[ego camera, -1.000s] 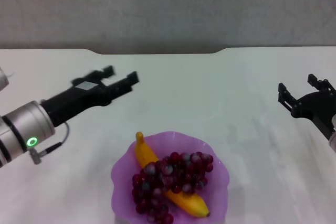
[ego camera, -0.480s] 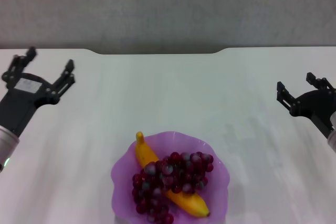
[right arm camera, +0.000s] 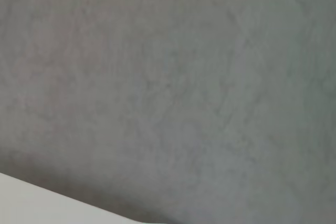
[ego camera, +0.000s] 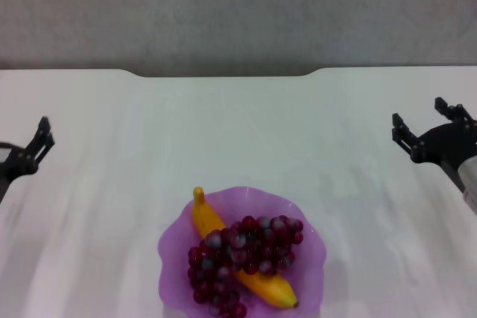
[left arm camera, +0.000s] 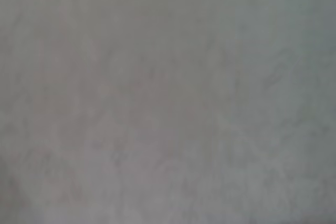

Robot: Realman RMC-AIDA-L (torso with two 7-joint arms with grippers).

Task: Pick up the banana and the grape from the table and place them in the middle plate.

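Yellow-orange, the banana lies diagonally inside the middle plate, its stem end near the plate's far-left rim and its dark tip toward the near-right rim. Across its middle rests the grape, a bunch of dark red-purple berries, some frosted grey, covering the banana's central part and also lying wholly within the plate. This translucent purple plate with a scalloped rim sits on the white table at the near centre of the head view.

Both grippers hang well apart from the plate, one to each side of it. The right gripper is at the right edge of the view, over bare table, with its black fingers spread and nothing between them; plate and fruit lie off to the left of these fingers and nearer the robot. The left gripper is mostly cut off by the left edge of the view; only one finger tip shows, but its fingers are spread. Plate and fruit lie to the right of it and nearer the robot.

Both wrist views show only a mottled grey surface; the right wrist view also catches a strip of white table edge.
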